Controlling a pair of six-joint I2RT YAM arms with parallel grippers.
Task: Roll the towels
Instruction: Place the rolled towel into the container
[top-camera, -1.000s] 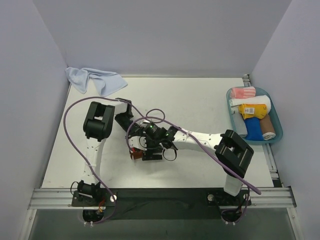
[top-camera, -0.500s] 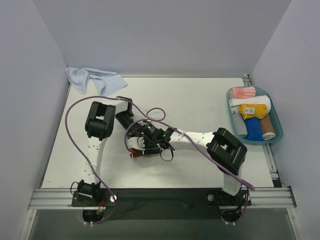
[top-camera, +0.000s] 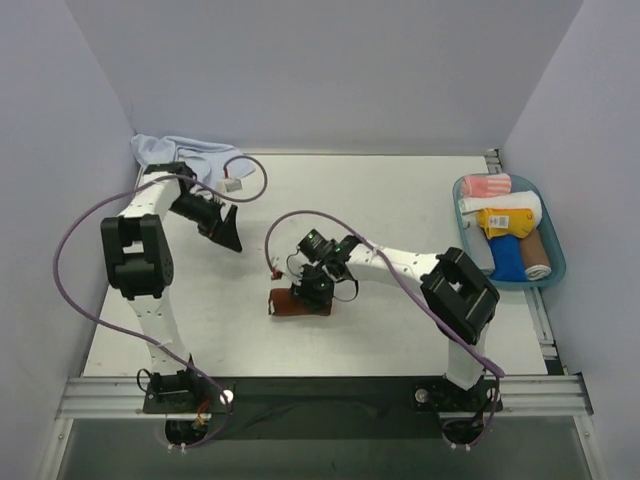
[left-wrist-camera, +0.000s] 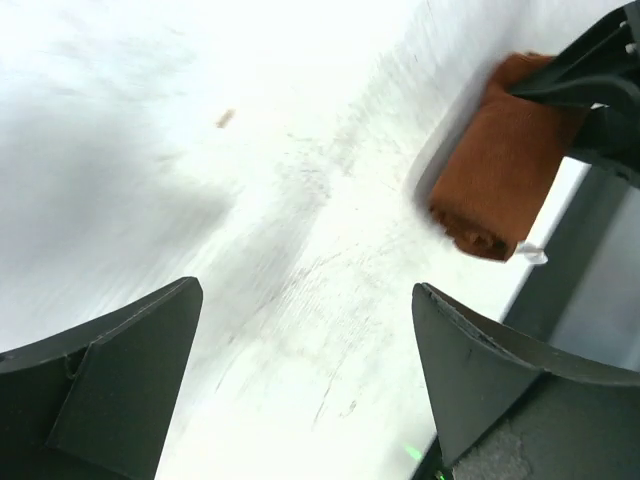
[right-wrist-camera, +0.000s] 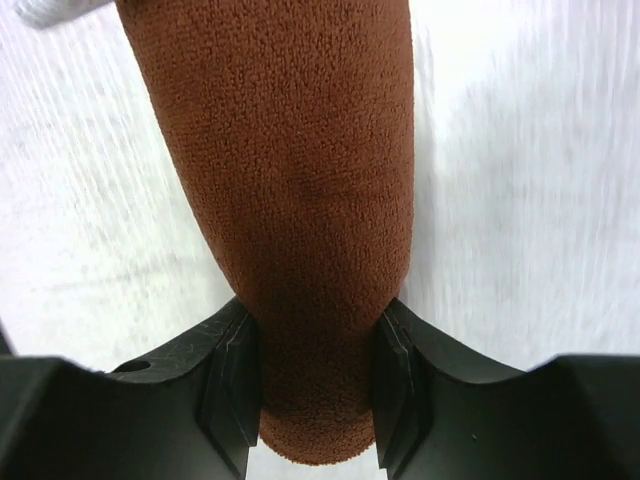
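Note:
The rust-brown towel (top-camera: 295, 304) lies as a tight roll on the table's middle. My right gripper (top-camera: 315, 289) is shut on it, and in the right wrist view the roll (right-wrist-camera: 300, 190) fills the gap between the two fingers (right-wrist-camera: 225, 390). My left gripper (top-camera: 227, 236) hangs open over bare table at the back left, well apart from the roll. The left wrist view shows the same roll (left-wrist-camera: 500, 170) at the upper right, with nothing between the wide jaws of that gripper (left-wrist-camera: 305, 290). The light-blue towel (top-camera: 190, 155) lies crumpled in the back left corner.
A teal tray (top-camera: 556, 262) at the right edge holds several rolled cloths, among them a pink-striped one (top-camera: 487, 185), a yellow one (top-camera: 505, 222) and a blue one (top-camera: 508, 258). Purple cables loop over both arms. Walls close in the back and sides.
The left gripper opened, let go of the brown roll and swung away to the back left. The right gripper closed on the roll and stayed at the middle.

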